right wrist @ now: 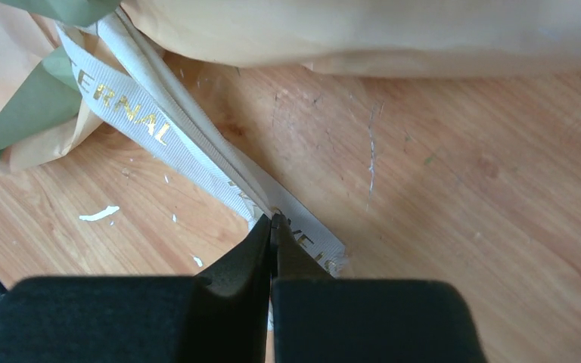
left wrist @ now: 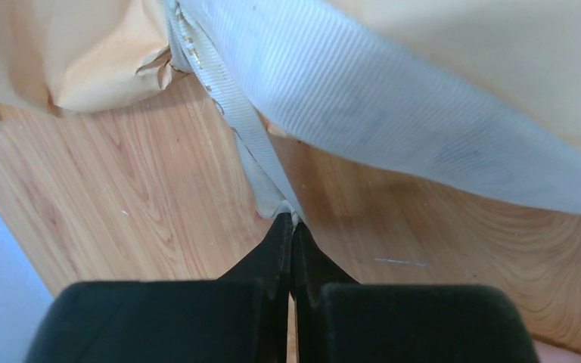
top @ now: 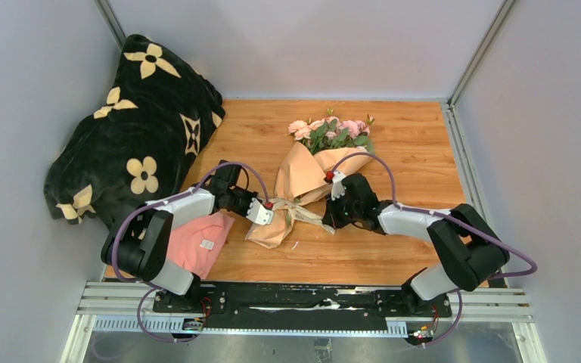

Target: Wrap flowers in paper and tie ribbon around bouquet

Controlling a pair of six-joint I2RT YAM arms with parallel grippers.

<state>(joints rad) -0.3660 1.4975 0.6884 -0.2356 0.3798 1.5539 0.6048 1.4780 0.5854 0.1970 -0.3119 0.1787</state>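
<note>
So that pulling cinches the peach-paper rose bouquet [top: 302, 178], left gripper [left wrist: 291, 227] and right gripper [right wrist: 272, 227] each clamp tight on the cream woven ribbon [right wrist: 121, 113].

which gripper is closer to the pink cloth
Left. The left gripper, shut on the ribbon, is just beside the pink cloth; the right gripper is on the far side of the bouquet.

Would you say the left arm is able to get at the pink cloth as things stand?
Probably not at once: the left end effector is shut on the ribbon, though the pink cloth lies close by, right beside that arm.
</note>
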